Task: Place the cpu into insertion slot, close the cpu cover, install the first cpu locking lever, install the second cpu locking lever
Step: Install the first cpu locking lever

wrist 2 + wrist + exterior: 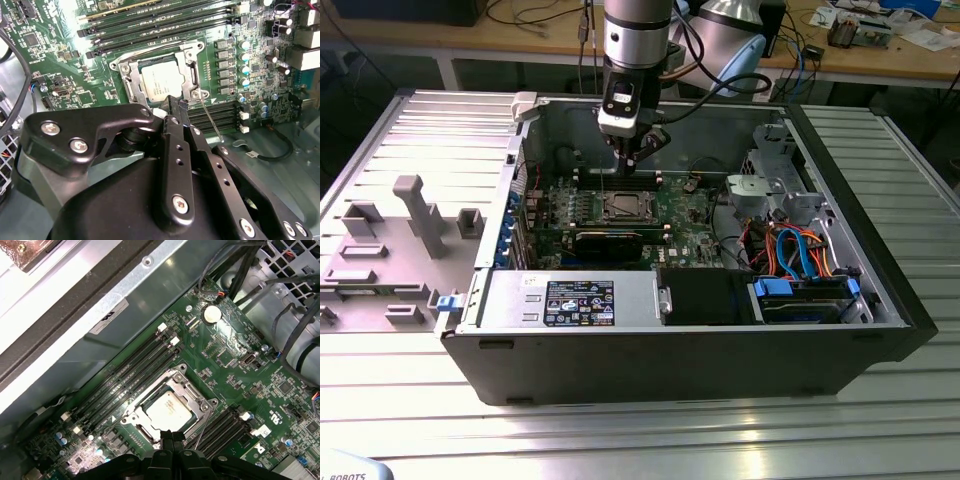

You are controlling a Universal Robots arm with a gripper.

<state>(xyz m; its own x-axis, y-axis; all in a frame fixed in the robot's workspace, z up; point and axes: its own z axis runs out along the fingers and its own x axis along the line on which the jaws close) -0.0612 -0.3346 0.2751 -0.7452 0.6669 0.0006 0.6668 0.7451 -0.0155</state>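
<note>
Pincer point(178, 105) point(169, 436) point(632, 158): fingertips pressed together with nothing between them, hanging inside the case just above the slot's edge.
Lever point(211, 120) point(201, 429): thin wire rod just beside the fingertips, slanting out from the cover's corner.
Cpu point(161, 82) point(169, 411): lies flat in the slot point(129, 90), just beyond the fingertips.
Cover point(192, 67) point(195, 397): down over the cpu, whose silver top shows through its window.
Board point(685, 215): green, all around the slot.
Case point(880, 330): open, holding the board, and orange and blue cables point(798, 255) well off toward the exterior view's right.
Bench point(720, 430): ribbed metal, under the case.
</note>
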